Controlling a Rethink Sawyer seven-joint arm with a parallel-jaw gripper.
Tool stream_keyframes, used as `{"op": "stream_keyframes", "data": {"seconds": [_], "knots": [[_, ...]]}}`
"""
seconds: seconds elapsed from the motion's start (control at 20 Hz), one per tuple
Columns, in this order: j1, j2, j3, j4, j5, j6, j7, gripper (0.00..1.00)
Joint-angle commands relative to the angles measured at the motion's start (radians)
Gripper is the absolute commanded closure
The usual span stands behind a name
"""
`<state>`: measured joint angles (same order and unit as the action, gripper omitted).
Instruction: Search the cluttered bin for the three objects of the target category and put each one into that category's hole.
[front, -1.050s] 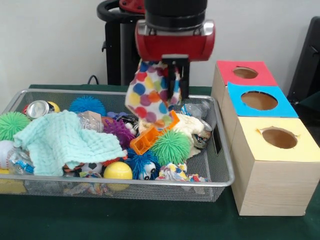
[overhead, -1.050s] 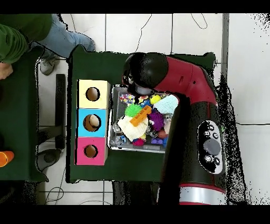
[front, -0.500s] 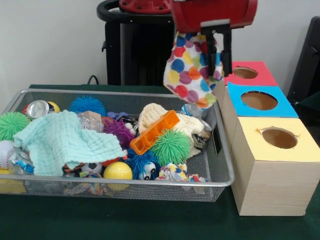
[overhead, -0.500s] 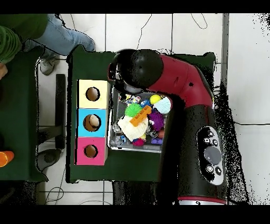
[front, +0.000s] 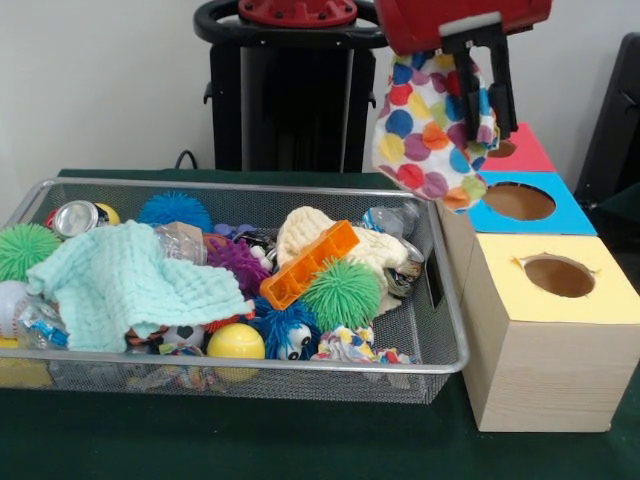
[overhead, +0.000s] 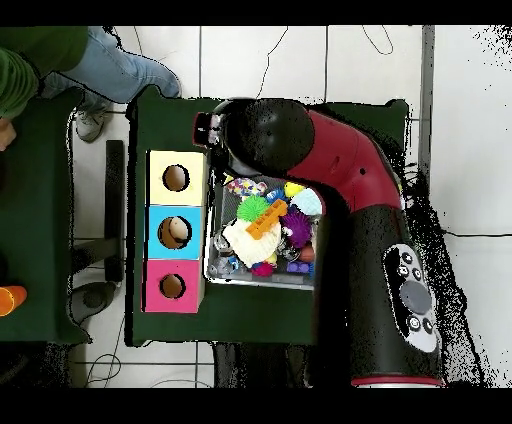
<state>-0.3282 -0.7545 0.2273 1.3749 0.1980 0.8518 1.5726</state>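
I have the polka-dot cloth (front: 432, 130) clamped in the gripper (front: 483, 95), lifted clear of the wire bin (front: 440, 330).

From the front view the cloth hangs beside the bin's box-side end, its lower hem in front of the pink box (front: 520, 148) and just above the near corner of the blue box (front: 520, 203), with the yellow box (front: 555, 300) nearest the camera. Back in the bin I see a mint washcloth (front: 130, 280), an orange block (front: 308, 262), a green spiky ball (front: 342, 293) and a yellow ball (front: 236, 343). Overhead, the arm (overhead: 330, 170) covers the bin's end away from the boxes.
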Motion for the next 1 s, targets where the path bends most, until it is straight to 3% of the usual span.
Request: {"op": "stream_keyframes", "data": {"seconds": [0.05, 0.4, 0.7, 1.0], "knots": [[-0.031, 0.040, 0.128, 0.149, -0.010, -0.071, -0.061, 1.00], [-0.002, 0.073, 0.114, 0.107, -0.051, -0.072, -0.018, 1.00], [0.014, 0.078, 0.127, 0.087, -0.037, -0.073, 0.016, 1.00], [0.062, 0.133, 0.083, 0.010, -0.059, -0.078, 0.092, 1.00]]}}
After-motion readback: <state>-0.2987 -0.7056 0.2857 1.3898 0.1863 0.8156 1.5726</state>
